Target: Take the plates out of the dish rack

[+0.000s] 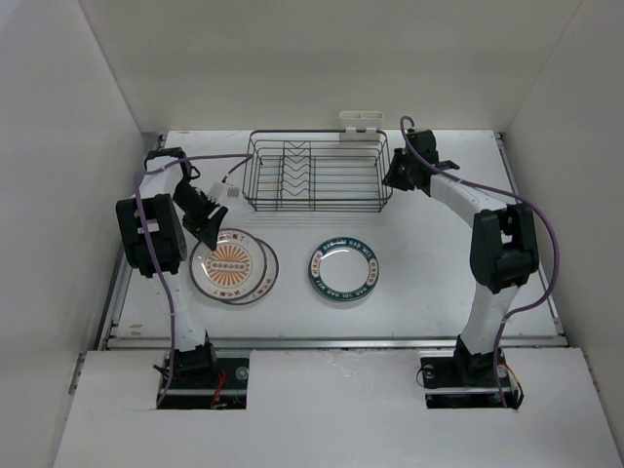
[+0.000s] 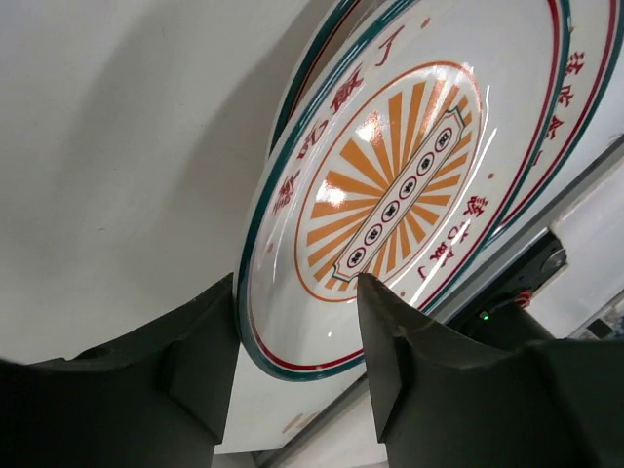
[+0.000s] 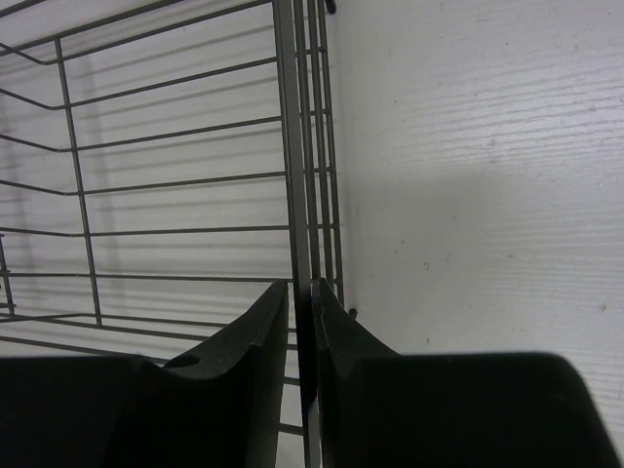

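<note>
3 plates are in view, all on the table (image 1: pixel 439 292) and none between the rack's dividers. 2 of them form a stack at the near left: a sunburst plate (image 2: pixel 390 195) lies on top of a lower plate (image 1: pixel 266 280), which juts out to the right and near side. The 3rd, a green-rimmed plate (image 1: pixel 344 270), lies alone near the middle, apart from the stack with a bare strip of table between them.

1 dish rack (image 1: pixel 317 174) stands at the far middle, with 1 white caddy (image 1: pixel 363 121) on its far long side, close to the back wall.

The left gripper (image 2: pixel 297 292) hangs over the far-left rim of the sunburst plate with its 2 fingers (image 2: pixel 210 361) spread wide. The rim shows in the gap between them, and whether either finger touches it cannot be told. The right gripper (image 3: pixel 302 292) sits at the rack's right end, its 2 fingers pressed together on the top rim bar there.

The stack lies close to the table's left edge, beside the left arm. The widest open table is to the right of the green-rimmed plate and near the right arm's base. A band of bare table separates the rack's near side from all 3 plates.
</note>
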`<state>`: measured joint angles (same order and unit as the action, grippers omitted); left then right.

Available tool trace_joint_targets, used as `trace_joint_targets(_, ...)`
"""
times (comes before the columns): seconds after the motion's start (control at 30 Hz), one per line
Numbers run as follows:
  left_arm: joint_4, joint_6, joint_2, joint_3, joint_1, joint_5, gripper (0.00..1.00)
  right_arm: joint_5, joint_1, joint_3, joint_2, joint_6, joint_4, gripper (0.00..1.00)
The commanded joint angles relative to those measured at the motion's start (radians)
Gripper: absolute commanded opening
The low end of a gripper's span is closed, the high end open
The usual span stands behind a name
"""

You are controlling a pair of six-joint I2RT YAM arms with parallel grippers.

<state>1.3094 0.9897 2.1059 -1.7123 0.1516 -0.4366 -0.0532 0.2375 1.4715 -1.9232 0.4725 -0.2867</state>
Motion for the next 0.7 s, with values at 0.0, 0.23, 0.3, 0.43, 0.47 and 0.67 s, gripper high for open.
trace_joint_targets(0.0, 0.269, 0.053, -0.024, 0.028, -0.011, 0.006, 0.46, -0.027, 0.019, 0.032, 0.001, 0.015, -0.003, 0.22)
trace_joint_targets(0.23, 0.269, 0.081, -0.069, 0.101, -0.058, -0.053, 0.47, -0.027, 0.019, 0.032, 0.001, 0.015, -0.012, 0.22)
trace_joint_targets(0.3, 0.269, 0.081, -0.078, 0.112, -0.079, -0.062, 0.47, -0.027, 0.019, 0.032, 0.001, 0.015, -0.012, 0.22)
trace_joint_targets(0.43, 0.269, 0.081, -0.078, 0.109, -0.080, -0.050, 0.52, -0.027, 0.019, 0.023, 0.001, 0.015, -0.012, 0.22)
trace_joint_targets(0.47, 0.269, 0.081, -0.089, 0.100, -0.080, -0.050, 0.54, -0.027, 0.019, 0.023, 0.001, 0.015, -0.012, 0.22)
trace_joint_targets(0.67, 0.257, 0.058, -0.156, 0.034, -0.050, -0.120, 0.72, -0.027, 0.019, 0.013, 0.035, 0.005, -0.012, 0.26)
